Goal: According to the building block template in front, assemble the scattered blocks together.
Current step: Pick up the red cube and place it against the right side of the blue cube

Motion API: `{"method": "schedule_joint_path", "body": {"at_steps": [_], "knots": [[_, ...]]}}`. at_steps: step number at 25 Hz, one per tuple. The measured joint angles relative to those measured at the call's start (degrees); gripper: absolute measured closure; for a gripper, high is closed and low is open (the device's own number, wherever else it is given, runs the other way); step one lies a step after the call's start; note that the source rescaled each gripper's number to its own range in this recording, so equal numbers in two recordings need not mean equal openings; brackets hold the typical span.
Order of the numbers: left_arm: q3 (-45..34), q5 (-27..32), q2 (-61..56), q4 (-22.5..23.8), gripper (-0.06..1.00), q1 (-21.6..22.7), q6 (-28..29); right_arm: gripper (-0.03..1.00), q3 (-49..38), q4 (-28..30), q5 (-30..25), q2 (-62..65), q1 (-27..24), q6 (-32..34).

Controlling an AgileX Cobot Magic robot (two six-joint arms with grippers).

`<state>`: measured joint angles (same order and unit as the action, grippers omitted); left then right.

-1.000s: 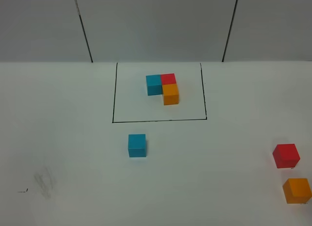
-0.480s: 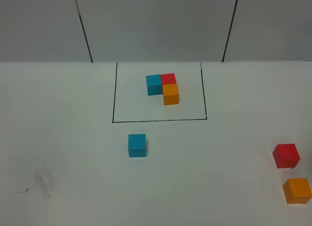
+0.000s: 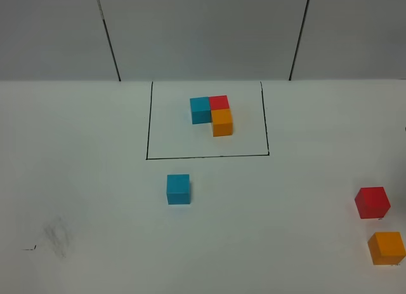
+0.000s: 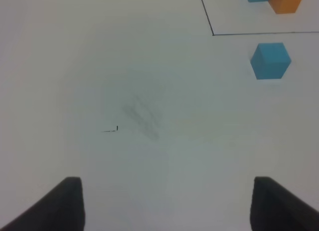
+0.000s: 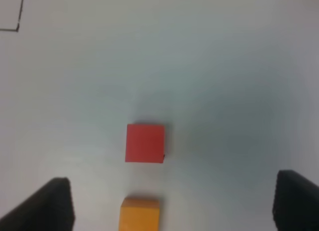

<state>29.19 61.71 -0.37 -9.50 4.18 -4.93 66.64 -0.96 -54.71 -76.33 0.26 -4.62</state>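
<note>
The building block template is an L of cyan, red and orange cubes inside a thin black rectangle at the back middle. Its edge shows in the left wrist view. The scattered cyan block sits just in front of the frame and shows in the left wrist view. The scattered red block and orange block sit apart at the far right. My left gripper is open and empty, well short of the cyan block. My right gripper is open and empty above the red block and orange block.
The white table carries a faint grey smudge and a small black mark at the front left. A grey wall with two black seams stands behind. Neither arm shows in the exterior high view.
</note>
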Motion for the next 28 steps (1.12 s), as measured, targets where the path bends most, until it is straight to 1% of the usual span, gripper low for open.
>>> {"method": "schedule_joint_path", "body": {"at_steps": [4,21,28], "knots": [[0.00,0.00,0.00,0.00,-0.05,0.00,0.00,0.31,0.00,0.96,-0.16,-1.76,0.00,0.00],[0.00,0.00,0.00,0.00,-0.05,0.00,0.00,0.31,0.00,0.96,-0.05,-9.84,0.00,0.00],[0.00,0.00,0.00,0.00,-0.05,0.00,0.00,0.31,0.00,-0.23,0.62,-12.10,0.05,0.00]]}}
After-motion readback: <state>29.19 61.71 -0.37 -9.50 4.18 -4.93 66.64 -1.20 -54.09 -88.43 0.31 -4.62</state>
